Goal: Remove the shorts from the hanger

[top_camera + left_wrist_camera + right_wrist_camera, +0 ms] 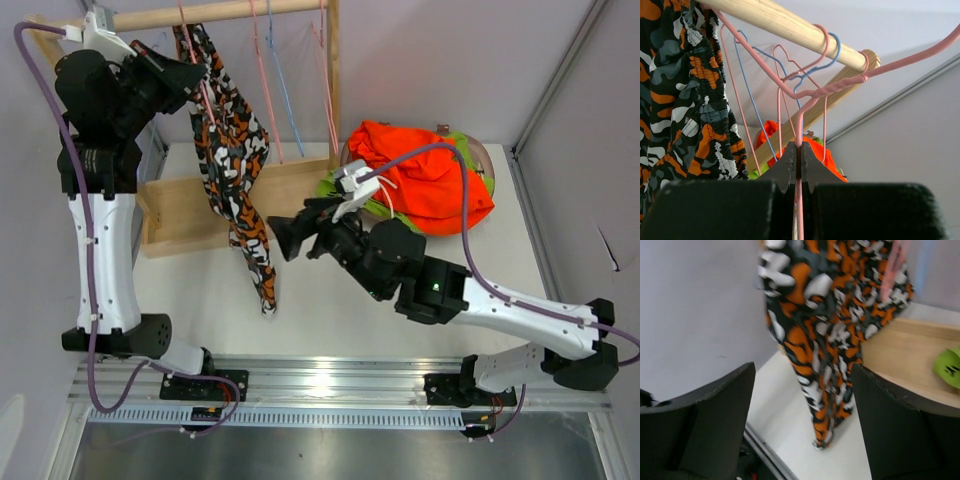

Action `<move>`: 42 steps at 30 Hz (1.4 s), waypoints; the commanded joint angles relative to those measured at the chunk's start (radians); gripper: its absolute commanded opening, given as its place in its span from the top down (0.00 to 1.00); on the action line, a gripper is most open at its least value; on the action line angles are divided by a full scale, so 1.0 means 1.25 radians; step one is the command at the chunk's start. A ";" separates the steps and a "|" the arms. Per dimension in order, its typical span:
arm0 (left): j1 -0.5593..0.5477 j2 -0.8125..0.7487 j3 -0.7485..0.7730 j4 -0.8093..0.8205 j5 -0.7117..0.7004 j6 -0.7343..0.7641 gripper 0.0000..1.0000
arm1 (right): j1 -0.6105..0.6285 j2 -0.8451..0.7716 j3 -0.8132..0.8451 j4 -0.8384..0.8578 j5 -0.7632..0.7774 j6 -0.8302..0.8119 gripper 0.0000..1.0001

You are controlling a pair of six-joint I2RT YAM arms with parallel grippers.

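Note:
The orange-black-white camouflage shorts (238,165) hang from a pink wire hanger (805,95) on the wooden rod (215,12), their lower end hanging free above the table. My left gripper (203,70) is shut on the pink hanger's wire (799,150), up by the rod. My right gripper (285,238) is open and empty, just right of the hanging shorts, which show ahead of its jaws in the right wrist view (832,340). Orange shorts (425,175) and lime green shorts (345,190) lie piled in a bowl at the right. The navy-black and olive shorts are hidden.
Empty pink (262,80) and blue (285,95) hangers hang on the rod. The rack's wooden base (190,205) lies behind the shorts. Its upright post (333,70) stands beside the bowl (483,155). Grey walls close in on the left and right.

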 commanded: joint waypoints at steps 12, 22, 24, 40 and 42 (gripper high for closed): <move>-0.003 -0.125 -0.093 0.104 0.081 -0.082 1.00 | 0.000 0.326 0.288 0.102 -0.055 -0.034 0.14; -0.001 -0.147 -0.098 0.114 0.095 -0.072 1.00 | 0.029 0.326 0.198 0.106 -0.008 -0.004 1.00; 0.002 -0.125 -0.076 0.100 0.081 -0.047 1.00 | 0.052 0.269 0.148 0.102 0.014 0.007 1.00; 0.012 -0.037 0.063 0.052 0.051 -0.011 1.00 | 0.229 0.120 -0.102 0.059 0.208 0.120 1.00; 0.012 -0.059 0.053 0.048 0.062 -0.023 1.00 | 0.205 0.142 -0.089 0.077 0.185 0.099 1.00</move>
